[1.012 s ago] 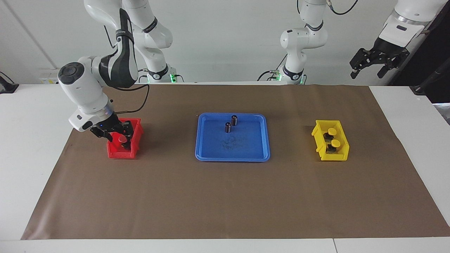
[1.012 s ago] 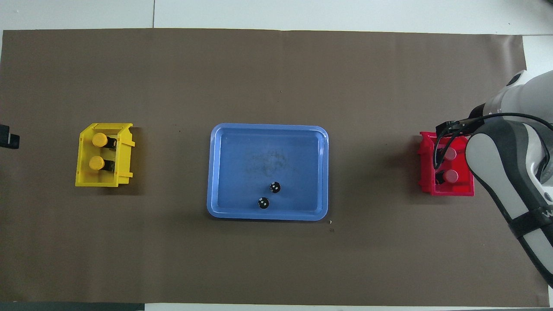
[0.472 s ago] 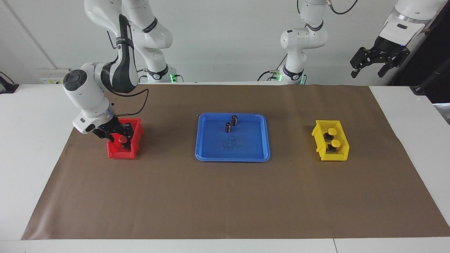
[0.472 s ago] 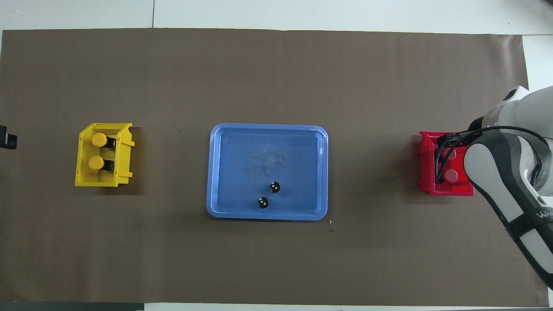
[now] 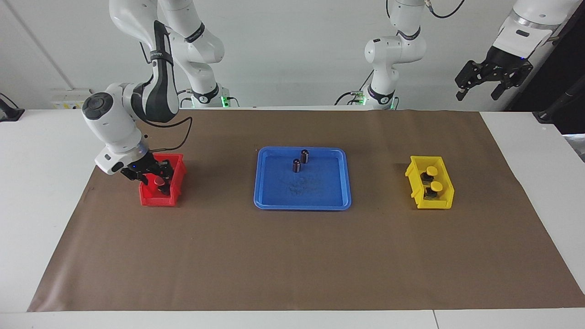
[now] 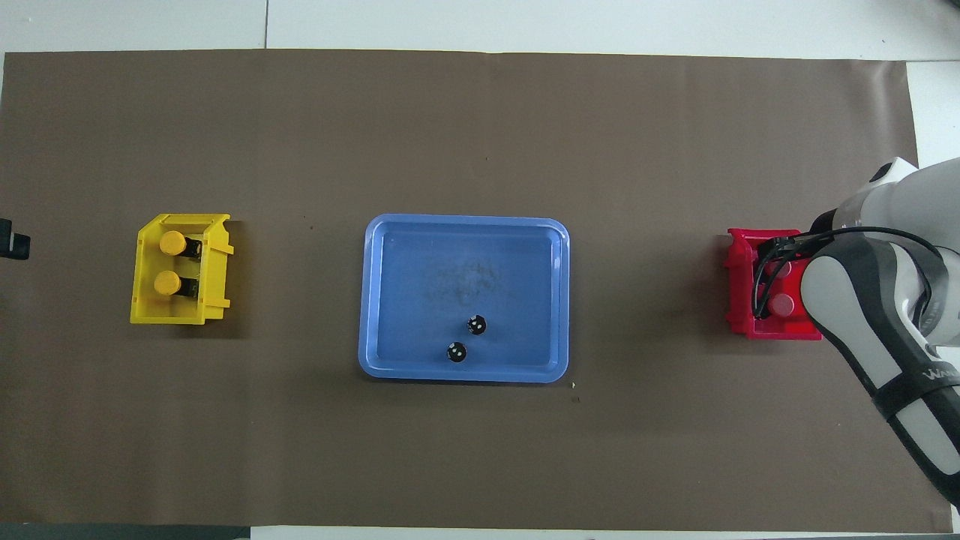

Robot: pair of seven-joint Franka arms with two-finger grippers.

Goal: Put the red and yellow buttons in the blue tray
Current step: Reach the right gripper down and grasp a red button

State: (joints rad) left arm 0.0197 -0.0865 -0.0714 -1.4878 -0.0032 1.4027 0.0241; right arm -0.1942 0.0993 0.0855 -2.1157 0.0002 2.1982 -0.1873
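Toward the right arm's end of the counter [image 5: 45,183], the right gripper [image 5: 153,176] is down inside the red bin [image 5: 157,198], right at a red button [image 5: 159,181]. Cannot tell whether it is released or clenched on that cap. The overhead view shows a red cap [image 6: 784,303] in the bin, the arm covering most of the rest.

Risks, as judged:
- Bin is small and light. A lift with a finger caught on the wall would drag or tip it.
- Mushroom cap is round. An off-centre pinch could let the button slip and drop short of the tray.
- Second red button sits close by and could get knocked over.

Blue tray [image 5: 320,201] lies mid-counter, well apart from the right gripper. It holds only two dark cylinders [image 5: 304,156], no buttons yet.

Both yellow buttons [image 5: 432,170] sit in the yellow bin [image 5: 445,203] toward the left arm's end. Left gripper [image 5: 493,75] waits there, raised off the counter, fingers spread, holding nothing.
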